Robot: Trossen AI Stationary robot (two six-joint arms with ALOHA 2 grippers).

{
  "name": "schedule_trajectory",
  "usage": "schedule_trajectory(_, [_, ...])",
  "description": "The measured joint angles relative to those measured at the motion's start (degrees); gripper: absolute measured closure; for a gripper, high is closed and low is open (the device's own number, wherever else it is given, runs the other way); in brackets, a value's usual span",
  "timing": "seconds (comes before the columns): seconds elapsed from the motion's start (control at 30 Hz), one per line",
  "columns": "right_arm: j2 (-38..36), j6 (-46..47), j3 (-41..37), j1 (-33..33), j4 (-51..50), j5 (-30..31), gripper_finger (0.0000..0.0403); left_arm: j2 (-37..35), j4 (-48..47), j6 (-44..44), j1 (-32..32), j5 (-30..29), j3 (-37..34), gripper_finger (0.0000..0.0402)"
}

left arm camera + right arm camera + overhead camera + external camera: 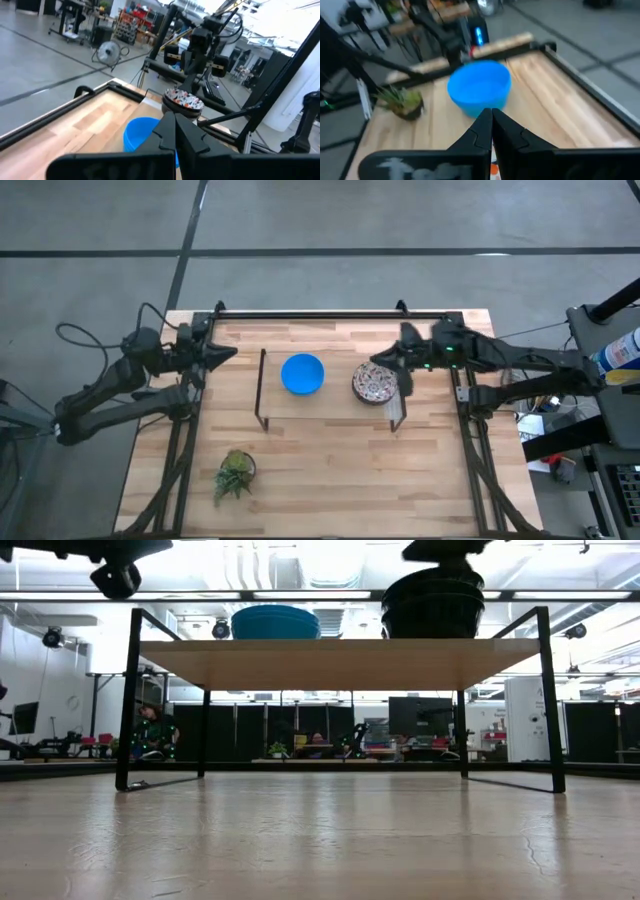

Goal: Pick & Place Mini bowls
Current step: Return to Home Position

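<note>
The blue bowl (302, 374) is plain and bright — the patterned bowl (375, 383) white with reddish-brown ornament.

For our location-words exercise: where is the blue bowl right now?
In the high view, the blue bowl sits on the shelf, on its left half, with the patterned bowl just to its right.

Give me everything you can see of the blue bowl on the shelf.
Plain bright blue, round and smooth, the blue bowl sits upright on the shelf's wooden top, toward the left arm from the patterned bowl and apart from it. Whether others are nested inside, I cannot tell. The left gripper and right gripper are clear of it.
</note>
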Motion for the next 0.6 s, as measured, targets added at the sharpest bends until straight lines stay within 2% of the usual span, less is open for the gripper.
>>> schedule_trajectory(0.17, [-9.51, -3.12, -8.18, 0.0, 6.65, -2.46, 0.0394, -1.37, 0.42, -0.02, 0.0, 0.4, -0.46, 0.0401])
schedule_trajectory(0.3, [-15.99, -6.17, -13.75, 0.0, 5.51, -2.97, 0.0394, -1.79, -0.02, 1.79, 0.0, 0.59, -0.55, 0.0401])
schedule_trajectory(0.43, [-21.39, -8.58, -19.1, -0.04, 4.25, -1.05, 0.0394, -2.09, 0.06, 3.0, 0.0, 0.56, -1.54, 0.0401])
schedule_trajectory(0.6, [-27.77, -7.78, -24.69, 0.24, 9.17, -5.26, 0.0394, -3.2, 3.18, 3.21, 0.0, 0.59, -4.6, 0.0401])
